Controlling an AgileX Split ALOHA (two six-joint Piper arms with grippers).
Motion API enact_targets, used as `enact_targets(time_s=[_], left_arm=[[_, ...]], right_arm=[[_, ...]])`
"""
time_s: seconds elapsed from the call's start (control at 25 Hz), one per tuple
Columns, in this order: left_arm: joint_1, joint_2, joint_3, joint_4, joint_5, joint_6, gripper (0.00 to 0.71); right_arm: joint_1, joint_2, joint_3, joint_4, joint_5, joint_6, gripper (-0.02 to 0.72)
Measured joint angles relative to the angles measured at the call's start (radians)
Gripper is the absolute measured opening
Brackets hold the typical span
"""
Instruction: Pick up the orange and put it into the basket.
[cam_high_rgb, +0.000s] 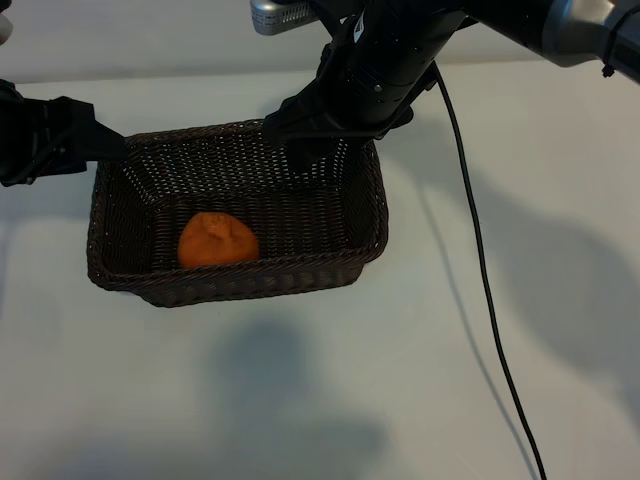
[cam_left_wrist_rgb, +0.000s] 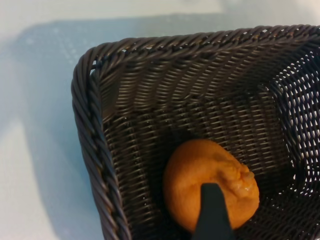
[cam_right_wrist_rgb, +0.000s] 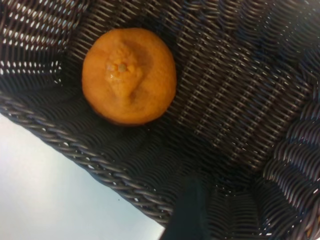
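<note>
Counter (cam_high_rgb: 560, 400): pale, smooth, flat surface carrying the basket; broad bare room toward the near edge and to the right, crossed only by a thin black cable (cam_high_rgb: 487, 290) trailing from the right arm.

Basket (cam_high_rgb: 372, 240): dark brown woven wicker, rectangular, rounded corners, sloping sides; sits flat on the counter between the two arms; braided rim all round, interior mostly unoccupied.

Right claw (cam_high_rgb: 305, 160): black, hangs over the far rim of the basket, pointed steeply down into it; spread wide, gripping nothing; apart from the fruit, likely placed there after a release judging by how things lie.

Left claw (cam_high_rgb: 105, 145): black, just outside the basket's left far corner, angled down toward the inside; spread open, empty; one dark fingertip (cam_left_wrist_rgb: 212, 212) crosses the fruit in its wrist view, yet contact not shown.

Orange (cam_high_rgb: 218, 240): small matte roundish fruit, somewhat flattened, knobby bump on top; rests on the basket floor near the front wall, left of centre, bump facing up; touched by neither claw.

Task standing: fruit already inside, placement apparently done.

Room to move: straight upward free for both claws; sideways retreat also free, both being above the rim.
</note>
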Motion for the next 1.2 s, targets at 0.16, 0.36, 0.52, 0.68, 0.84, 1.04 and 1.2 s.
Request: enact_targets(time_s=[0.16, 0.36, 0.52, 0.68, 0.84, 1.04, 1.2], left_arm=[[0.0, 0.0, 0.0, 0.0, 0.0, 0.0, 0.539], [0.0, 0.0, 0.0, 0.0, 0.002, 0.0, 0.539], [0.0, 0.0, 0.0, 0.0, 0.002, 0.0, 0.539], [0.0, 0.0, 0.0, 0.0, 0.002, 0.0, 0.539], [0.0, 0.0, 0.0, 0.0, 0.002, 0.0, 0.539], [0.0, 0.0, 0.0, 0.0, 0.002, 0.0, 0.539], [0.0, 0.0, 0.0, 0.0, 0.002, -0.001, 0.539]], right_arm=[[0.0, 0.0, 0.0, 0.0, -0.003, 0.0, 0.596], [0.0, 0.0, 0.0, -0.003, -0.004, 0.001, 0.596], [0.0, 0.0, 0.0, -0.003, -0.004, 0.002, 0.596], [0.0, 0.0, 0.0, -0.003, -0.004, 0.002, 0.595], [0.0, 0.0, 0.0, -0.003, -0.006, 0.002, 0.595], [0.0, 0.0, 0.0, -0.003, -0.01, 0.002, 0.595], [0.0, 0.0, 0.0, -0.003, -0.019, 0.002, 0.595]])
